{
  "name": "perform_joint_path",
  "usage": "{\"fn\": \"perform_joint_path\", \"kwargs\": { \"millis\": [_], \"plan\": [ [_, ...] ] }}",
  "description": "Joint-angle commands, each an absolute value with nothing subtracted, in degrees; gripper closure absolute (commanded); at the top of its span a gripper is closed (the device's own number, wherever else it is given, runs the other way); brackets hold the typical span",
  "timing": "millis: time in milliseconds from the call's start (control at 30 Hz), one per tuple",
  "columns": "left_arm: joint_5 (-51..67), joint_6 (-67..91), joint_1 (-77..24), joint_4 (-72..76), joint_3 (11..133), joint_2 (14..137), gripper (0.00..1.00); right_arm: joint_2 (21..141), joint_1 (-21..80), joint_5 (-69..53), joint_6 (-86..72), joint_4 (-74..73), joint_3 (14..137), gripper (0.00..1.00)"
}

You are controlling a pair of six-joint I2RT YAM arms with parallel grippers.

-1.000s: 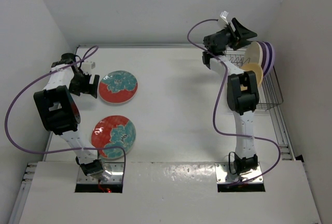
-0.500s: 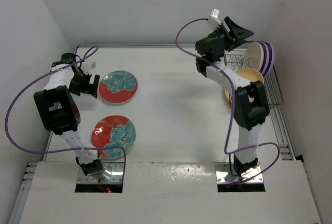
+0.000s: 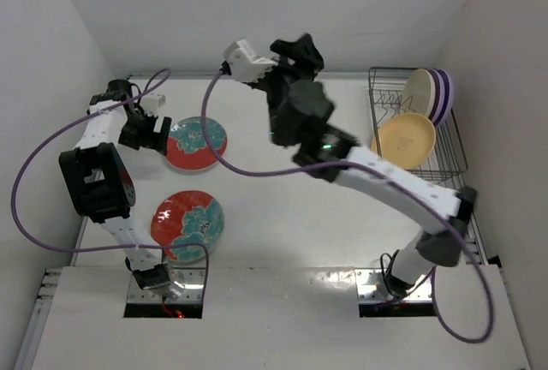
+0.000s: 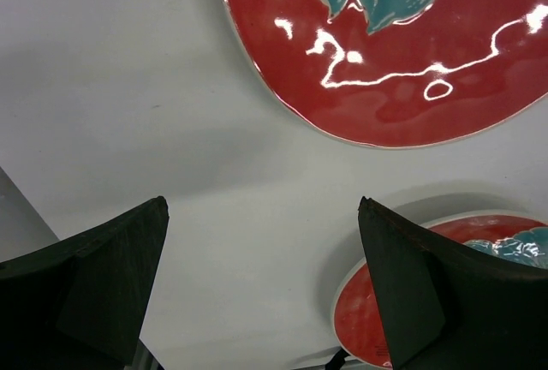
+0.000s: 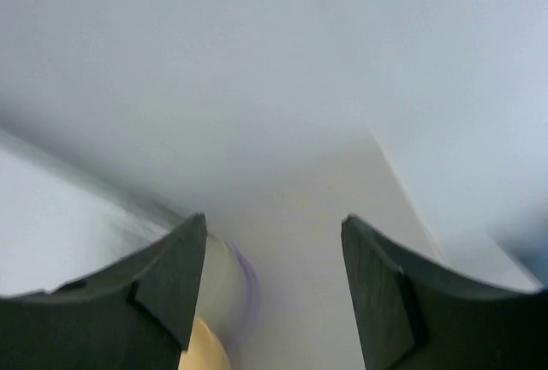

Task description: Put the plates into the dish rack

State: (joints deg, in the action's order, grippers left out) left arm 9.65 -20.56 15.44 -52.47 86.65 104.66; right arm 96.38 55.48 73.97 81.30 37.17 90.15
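Two red plates with teal flowers lie flat on the table: the far one (image 3: 197,143) (image 4: 394,44) and the near one (image 3: 187,226) (image 4: 349,323). My left gripper (image 3: 152,133) (image 4: 263,207) hovers open just left of the far red plate, over bare table. The dish rack (image 3: 445,160) at the right holds a cream plate (image 3: 419,89), lilac plates (image 3: 443,96) behind it, and an orange-yellow plate (image 3: 404,139) leaning in front. My right gripper (image 3: 298,47) (image 5: 274,218) is raised high at the back centre, open and empty. Its view is blurred, with the orange-yellow plate (image 5: 201,349) showing at its lower left.
White walls close in the table on the left, back and right. The right arm (image 3: 385,182) stretches diagonally across the table's middle. Purple cables loop from both arms. A metal rail (image 3: 469,216) runs along the right edge beside the rack.
My right arm has swung left, away from the rack to the back centre, with nothing in its gripper. The left gripper edged slightly toward the far red plate.
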Motion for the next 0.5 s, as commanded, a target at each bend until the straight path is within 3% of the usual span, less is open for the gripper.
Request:
{"fn": "perform_joint_path", "kwargs": {
  "millis": [0,33,100,133,167,200,300,333,367,400,467],
  "plan": [
    [11.43,-21.27,15.21,-52.91,86.92,100.99,0.03,80.78,46.72,24.03,4.92,-35.74,104.18,0.36],
    [11.43,-21.27,15.21,-52.91,86.92,100.38,0.03,77.20,43.71,12.94,-2.56,-33.42,101.11,0.36],
    [11.95,-21.27,14.68,-52.91,86.92,98.80,0.03,73.06,37.23,6.53,-4.39,-25.60,96.00,0.30],
    [11.95,-21.79,14.68,-52.91,86.92,98.79,0.03,74.08,35.52,3.11,-5.35,-30.28,97.98,0.30],
    [11.95,-21.80,13.98,-52.91,86.40,98.09,0.03,75.48,33.25,-8.93,-7.54,-33.98,100.26,0.30],
    [11.34,-21.80,13.97,-53.43,86.40,97.30,0.02,80.28,32.61,-11.75,-8.52,-40.80,106.90,0.29],
    [11.34,-21.80,13.45,-53.44,85.26,96.77,0.02,85.16,25.69,-21.42,-13.87,-55.18,109.60,0.23],
    [11.34,-21.80,13.45,-53.44,84.73,96.77,0.02,84.73,18.27,-34.58,-19.28,-54.59,105.77,0.22],
    [11.34,-21.80,13.45,-53.44,84.73,96.77,0.02,81.94,15.41,-38.72,-22.12,-46.31,99.55,0.19],
    [11.34,-22.32,13.45,-53.44,84.20,96.77,0.02,80.61,12.86,-44.07,-28.15,-42.84,96.01,0.11],
    [11.34,-22.32,13.45,-53.44,84.20,96.77,0.02,76.93,4.15,-39.60,-34.35,-39.38,85.91,0.04]
  ]
}}
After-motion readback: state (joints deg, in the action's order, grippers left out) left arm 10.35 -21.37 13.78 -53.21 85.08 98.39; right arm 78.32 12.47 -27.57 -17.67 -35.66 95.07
